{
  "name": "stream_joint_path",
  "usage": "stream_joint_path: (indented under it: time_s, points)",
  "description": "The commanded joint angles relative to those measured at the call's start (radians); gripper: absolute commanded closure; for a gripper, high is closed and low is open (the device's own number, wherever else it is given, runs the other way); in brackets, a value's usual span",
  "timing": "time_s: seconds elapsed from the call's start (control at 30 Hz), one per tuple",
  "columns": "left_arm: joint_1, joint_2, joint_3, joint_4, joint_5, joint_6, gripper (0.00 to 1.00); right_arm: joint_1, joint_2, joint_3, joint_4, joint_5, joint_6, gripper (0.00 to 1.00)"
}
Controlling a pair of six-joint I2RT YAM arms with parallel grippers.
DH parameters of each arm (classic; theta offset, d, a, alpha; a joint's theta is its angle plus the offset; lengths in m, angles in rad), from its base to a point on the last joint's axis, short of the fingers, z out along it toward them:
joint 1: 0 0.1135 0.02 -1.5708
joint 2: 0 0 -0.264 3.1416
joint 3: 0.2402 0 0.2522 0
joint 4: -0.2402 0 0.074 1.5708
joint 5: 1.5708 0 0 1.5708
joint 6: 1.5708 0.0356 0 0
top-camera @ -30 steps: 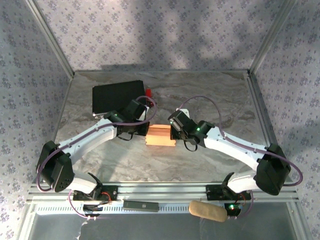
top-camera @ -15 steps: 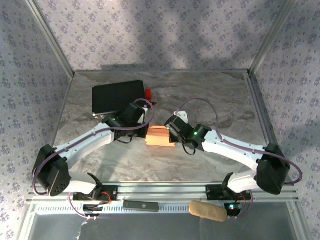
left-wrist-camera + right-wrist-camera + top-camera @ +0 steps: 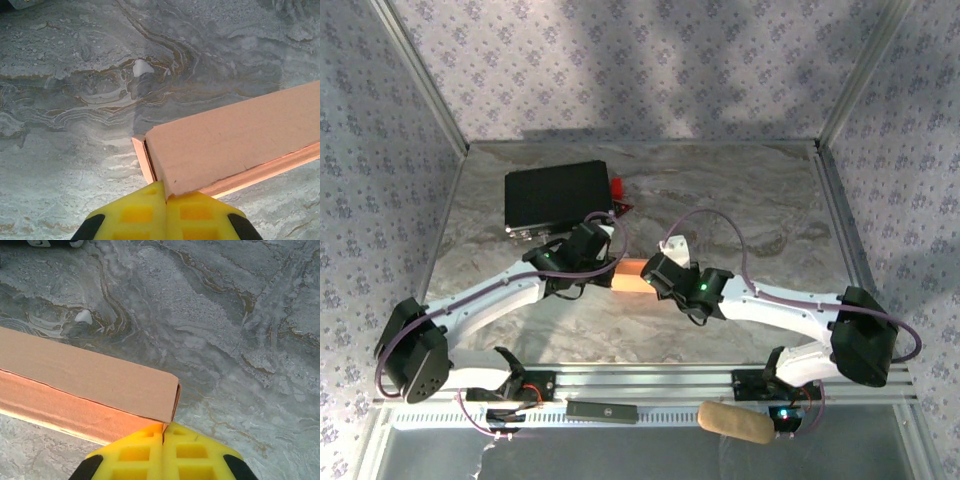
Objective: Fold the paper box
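The paper box (image 3: 631, 276) is a small salmon-orange cardboard box lying on the marbled table, squeezed between my two grippers. From the left, my left gripper (image 3: 608, 266) is shut, and its yellow fingertips (image 3: 150, 200) meet at the near corner of the paper box (image 3: 235, 135). A narrow flap edge shows at that end. My right gripper (image 3: 657, 276) is shut too. The joined tips of the right gripper (image 3: 163, 429) touch the near right corner of the paper box (image 3: 85, 375), whose end flap stands slightly ajar.
A black rectangular case (image 3: 556, 195) lies at the back left with a small red item (image 3: 617, 186) beside it. A tan oblong pad (image 3: 735, 421) and a dark bar (image 3: 602, 409) rest on the front rail. Patterned walls enclose the table.
Both grippers have moved slightly toward the near edge. The box between them has stayed in about the same place, and less of it shows from above.
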Motion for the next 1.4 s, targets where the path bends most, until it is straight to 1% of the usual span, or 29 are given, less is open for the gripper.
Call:
stream_joint_path:
  time_s: [0.0,0.03,0.1,0.23,0.33,0.43,0.53,0.57,0.67,0.73,0.8,0.87,1.03,1.1,1.17,1.37]
  points:
    - [-0.027,-0.013,-0.035,0.014,0.015,-0.032,0.98,0.027,-0.01,-0.019,0.026,-0.003,0.003,1.0]
    - [-0.03,-0.016,-0.038,0.016,0.009,-0.036,0.98,0.03,-0.016,-0.017,0.019,-0.003,0.009,1.0]
    - [-0.036,-0.022,-0.042,0.017,-0.009,-0.044,0.98,0.041,-0.042,-0.008,0.003,-0.01,0.02,0.88]
    - [-0.051,-0.028,-0.045,0.017,-0.052,-0.062,0.98,0.058,-0.115,0.008,-0.029,-0.062,0.068,0.64]
    - [-0.058,-0.025,-0.048,0.026,-0.076,-0.078,0.98,0.067,-0.192,-0.001,-0.034,-0.118,0.14,0.49]
    - [-0.068,-0.019,-0.053,0.036,-0.092,-0.09,0.98,0.068,-0.273,-0.022,-0.044,-0.159,0.273,0.34]
    - [-0.081,-0.017,-0.054,0.037,-0.117,-0.103,0.98,0.048,-0.346,-0.049,-0.039,-0.196,0.454,0.25]
    - [-0.085,-0.017,-0.051,0.038,-0.124,-0.106,0.98,0.028,-0.366,-0.062,-0.035,-0.222,0.539,0.23]
    - [-0.099,-0.016,-0.045,0.036,-0.146,-0.117,0.98,-0.028,-0.405,-0.112,0.029,-0.303,0.791,0.24]
    - [-0.108,-0.015,-0.041,0.036,-0.161,-0.122,0.98,-0.044,-0.408,-0.14,0.06,-0.338,0.955,0.27]
    - [-0.113,-0.014,-0.039,0.033,-0.172,-0.126,0.98,-0.062,-0.401,-0.17,0.144,-0.381,1.036,0.26]
    - [-0.117,-0.014,-0.039,0.033,-0.175,-0.129,0.98,-0.071,-0.395,-0.182,0.168,-0.395,1.105,0.23]
    - [-0.126,-0.01,-0.036,0.03,-0.186,-0.134,0.98,-0.113,-0.377,-0.214,0.231,-0.459,1.187,0.19]
    - [-0.129,-0.009,-0.037,0.03,-0.188,-0.136,0.98,-0.124,-0.372,-0.239,0.266,-0.466,1.195,0.17]
    - [-0.129,-0.006,-0.035,0.031,-0.188,-0.136,0.98,-0.146,-0.361,-0.256,0.275,-0.489,1.21,0.17]
    - [-0.136,0.003,-0.017,0.024,-0.191,-0.132,0.98,-0.242,-0.292,-0.318,0.414,-0.593,1.228,0.21]
